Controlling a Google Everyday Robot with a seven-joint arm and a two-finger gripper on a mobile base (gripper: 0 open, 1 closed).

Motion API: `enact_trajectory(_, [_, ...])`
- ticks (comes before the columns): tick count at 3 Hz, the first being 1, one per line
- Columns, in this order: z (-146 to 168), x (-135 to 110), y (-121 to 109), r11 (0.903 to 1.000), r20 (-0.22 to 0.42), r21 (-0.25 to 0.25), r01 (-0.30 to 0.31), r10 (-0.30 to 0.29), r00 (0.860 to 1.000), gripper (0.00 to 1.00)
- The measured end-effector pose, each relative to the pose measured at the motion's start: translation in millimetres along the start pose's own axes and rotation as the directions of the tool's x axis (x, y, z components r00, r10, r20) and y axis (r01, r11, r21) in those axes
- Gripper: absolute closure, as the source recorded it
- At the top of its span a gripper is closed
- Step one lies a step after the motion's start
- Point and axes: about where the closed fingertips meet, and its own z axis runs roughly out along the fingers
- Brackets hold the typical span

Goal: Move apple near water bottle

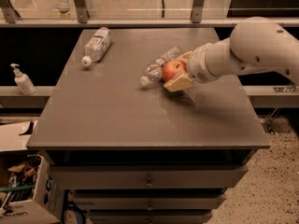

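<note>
You have a big flat grey-brown desk (117, 120) in front of you. The fat white robot arm (252, 50) comes in from 3 o'clock. At 11 o'clock on the desk lies the stout clear bottle with the large white label (96, 45); leave it alone. A bit toward 1 o'clock from the middle, the slim clear ribbed plastic water bottle (159, 66) lies on its side, with its white cap pointing to 7 o'clock. The round red-orange apple (171, 70) is right at its 3 o'clock side, so close that they look like they touch. The pincer (177, 72) is opening, with its two tan fingers (178, 84) loose around the apple.

I think the apple is hard, smooth and a bit heavy. It can roll and slip, so hold it round its fat middle. Squeeze gently, or it may bruise. The water bottle looks light and could roll if bumped.
</note>
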Motion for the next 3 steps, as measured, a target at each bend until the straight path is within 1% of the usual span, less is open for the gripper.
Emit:
enact_trajectory(2, [1.1,-0.9,2.5,1.0000,-0.022,0.000,-0.008,0.008,1.000,0.13])
enact_trajectory(3, [0.5,-0.7,2.7,1.0000,-0.026,0.001,-0.010,0.010,1.000,0.00])
